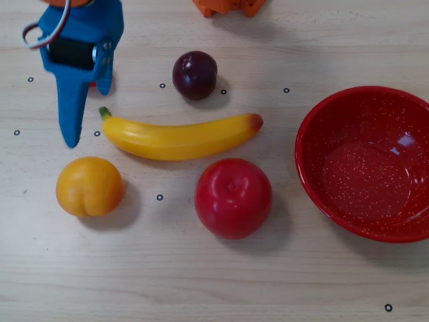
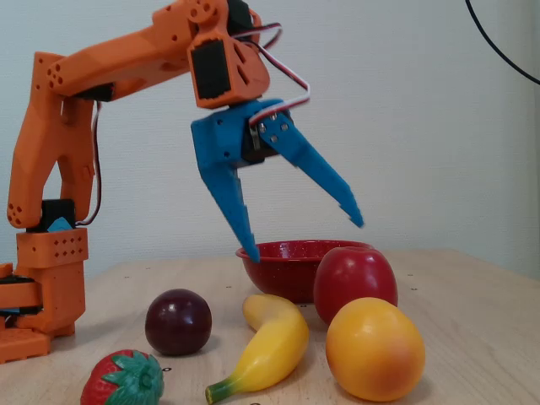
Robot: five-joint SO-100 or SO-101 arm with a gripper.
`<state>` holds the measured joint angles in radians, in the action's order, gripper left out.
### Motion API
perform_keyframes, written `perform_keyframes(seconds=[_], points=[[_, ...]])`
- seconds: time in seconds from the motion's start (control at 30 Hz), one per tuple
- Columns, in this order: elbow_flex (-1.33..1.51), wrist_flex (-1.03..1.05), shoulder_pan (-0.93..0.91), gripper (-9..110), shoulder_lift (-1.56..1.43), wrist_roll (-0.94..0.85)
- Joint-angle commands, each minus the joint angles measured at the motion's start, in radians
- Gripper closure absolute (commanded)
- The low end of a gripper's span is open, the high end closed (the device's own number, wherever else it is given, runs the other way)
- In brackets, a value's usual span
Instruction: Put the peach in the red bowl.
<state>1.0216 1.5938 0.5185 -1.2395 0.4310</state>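
Peach to red bowl: not yet begun; the fruit lies untouched on the table.

Landmark, the banana [image 1: 179,137]. The peach [image 1: 89,186] sits on the table [image 1: 214,282] just below the banana's stem end in the overhead view, free of any grip. The red bowl [image 1: 367,163] stands empty, well beyond the banana's other tip. The gripper [image 2: 302,239] hangs in the air above the banana's stem end, fingers spread wide, holding nothing. Left to do: descend, grasp, carry, release. Also present: apple [image 1: 233,197], plum [image 1: 194,74], strawberry [image 2: 123,378]. No brand, label or readable writing visible.
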Motion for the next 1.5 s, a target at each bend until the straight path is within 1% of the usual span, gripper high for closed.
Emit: perform_keyframes(seconds=[0.0, 0.27, 0.43, 0.77, 1.1, 1.47], points=[[-0.104, -0.014, 0.025, 57, -0.009, 0.040], [-0.337, 0.008, 0.038, 50, 0.232, 0.118], [-0.347, -0.038, 0.043, 47, 0.296, 0.173], [-0.347, -0.095, 0.035, 42, 0.385, 0.224], [-0.339, -0.215, -0.005, 42, 0.440, 0.229], [-0.344, -0.250, -0.023, 42, 0.482, 0.229]])
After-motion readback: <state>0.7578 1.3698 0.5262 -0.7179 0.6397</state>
